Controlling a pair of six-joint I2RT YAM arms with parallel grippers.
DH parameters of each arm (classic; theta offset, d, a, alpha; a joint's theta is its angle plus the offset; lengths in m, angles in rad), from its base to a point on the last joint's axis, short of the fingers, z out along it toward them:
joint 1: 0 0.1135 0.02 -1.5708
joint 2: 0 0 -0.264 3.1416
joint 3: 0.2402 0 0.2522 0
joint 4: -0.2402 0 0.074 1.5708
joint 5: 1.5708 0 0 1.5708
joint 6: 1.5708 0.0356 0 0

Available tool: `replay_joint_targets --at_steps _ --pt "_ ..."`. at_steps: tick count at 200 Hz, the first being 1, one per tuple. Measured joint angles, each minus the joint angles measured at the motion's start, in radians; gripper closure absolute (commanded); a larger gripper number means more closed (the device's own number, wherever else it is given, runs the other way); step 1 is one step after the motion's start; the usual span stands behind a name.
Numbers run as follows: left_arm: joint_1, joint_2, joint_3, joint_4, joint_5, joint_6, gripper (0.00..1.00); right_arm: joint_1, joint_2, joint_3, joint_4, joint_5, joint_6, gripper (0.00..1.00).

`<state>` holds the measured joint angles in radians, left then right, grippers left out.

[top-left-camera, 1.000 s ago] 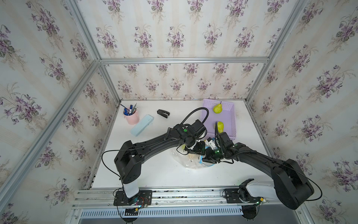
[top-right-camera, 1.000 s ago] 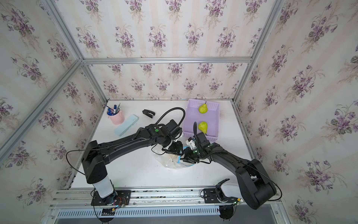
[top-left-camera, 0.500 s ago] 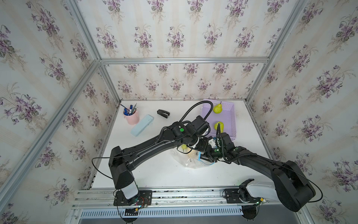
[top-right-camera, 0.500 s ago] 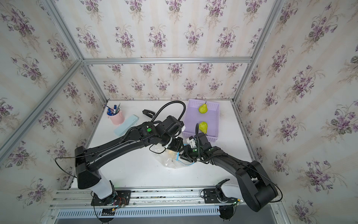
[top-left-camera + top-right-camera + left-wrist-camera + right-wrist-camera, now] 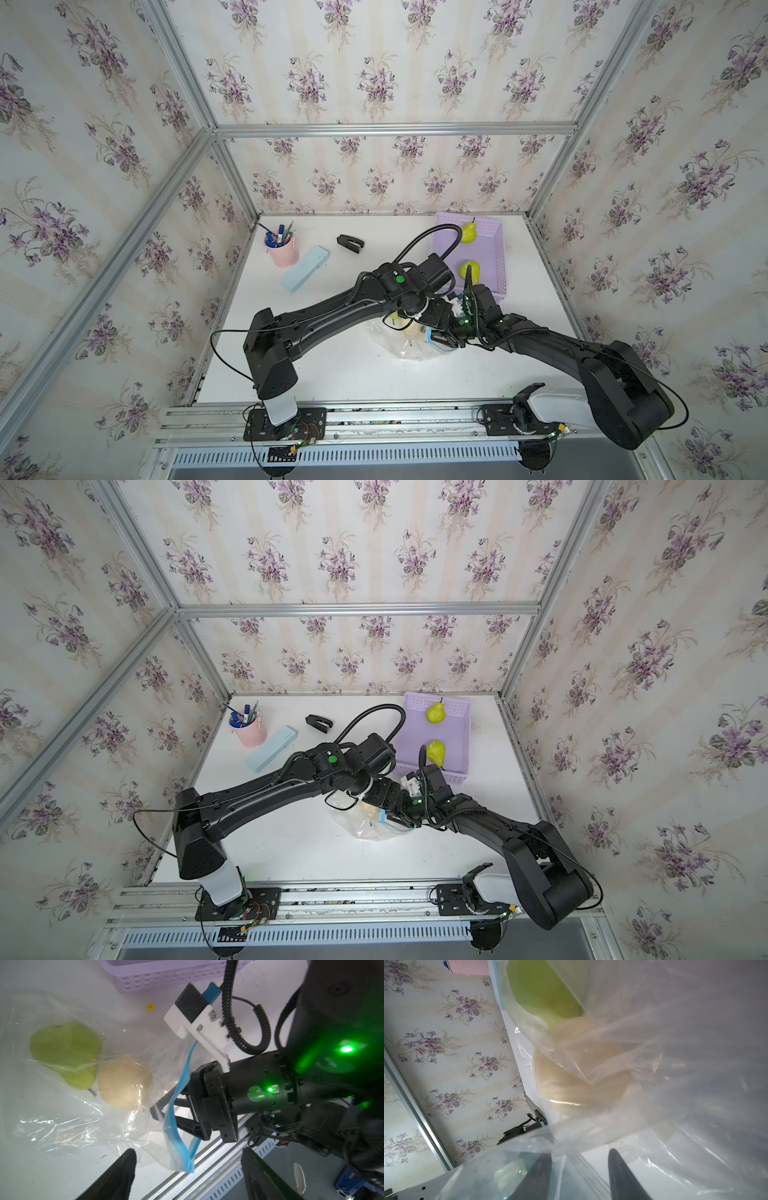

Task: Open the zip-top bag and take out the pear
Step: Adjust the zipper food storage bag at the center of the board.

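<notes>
The zip-top bag (image 5: 399, 347) (image 5: 365, 827) lies crumpled on the white table near the front, both grippers at its mouth. In the left wrist view a green pear (image 5: 64, 1051) and a pale round fruit (image 5: 124, 1080) show inside the bag (image 5: 52, 1126). Its blue zip strip (image 5: 176, 1118) hangs in a loop. My left gripper (image 5: 189, 1152) is open, with the strip's corner loose below the jaws. My right gripper (image 5: 166, 1113) (image 5: 580, 1153) is open. Its fingers (image 5: 542, 1176) are apart and the bag's film is draped over them.
A purple basket (image 5: 494, 249) with two yellow-green pears stands at the back right, just behind both wrists. A pink pen cup (image 5: 281, 249), a light-blue case (image 5: 304, 268) and a black stapler (image 5: 350, 243) lie at the back left. The metal front rail (image 5: 207, 1167) is close below the bag's mouth.
My left gripper has opened wide and the zip strip's corner now hangs free below its jaws. The left arm's elbow is in about the same place. The right arm has barely moved.
</notes>
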<state>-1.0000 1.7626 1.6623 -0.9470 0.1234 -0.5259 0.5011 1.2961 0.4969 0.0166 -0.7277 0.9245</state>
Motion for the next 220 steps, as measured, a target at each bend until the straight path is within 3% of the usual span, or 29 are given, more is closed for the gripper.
replay_joint_targets --at_steps 28,33,42,55,89,164,220 --pt "-0.004 0.058 0.006 -0.017 -0.035 0.032 0.29 0.0 -0.003 -0.003 0.002 0.004 0.001 0.53" --pt "-0.005 0.066 0.009 -0.022 -0.044 0.038 0.35 -0.001 -0.005 -0.004 0.0 0.003 0.008 0.53" --pt "-0.005 0.084 0.019 -0.02 -0.064 0.042 0.59 -0.003 -0.009 -0.005 0.001 0.004 0.01 0.53" --pt "-0.005 0.114 0.051 -0.026 -0.083 0.061 0.82 -0.002 -0.016 -0.01 0.005 0.001 0.01 0.53" --pt "-0.004 0.164 0.093 -0.029 -0.109 0.103 0.99 0.0 -0.037 -0.052 0.027 -0.003 0.025 0.53" --pt "-0.033 0.019 0.181 -0.062 -0.156 0.08 1.0 0.023 -0.013 -0.059 0.203 -0.011 0.152 0.52" --pt "-0.062 -0.048 0.049 0.02 -0.147 0.0 1.0 0.029 0.031 -0.021 0.308 -0.018 0.229 0.48"
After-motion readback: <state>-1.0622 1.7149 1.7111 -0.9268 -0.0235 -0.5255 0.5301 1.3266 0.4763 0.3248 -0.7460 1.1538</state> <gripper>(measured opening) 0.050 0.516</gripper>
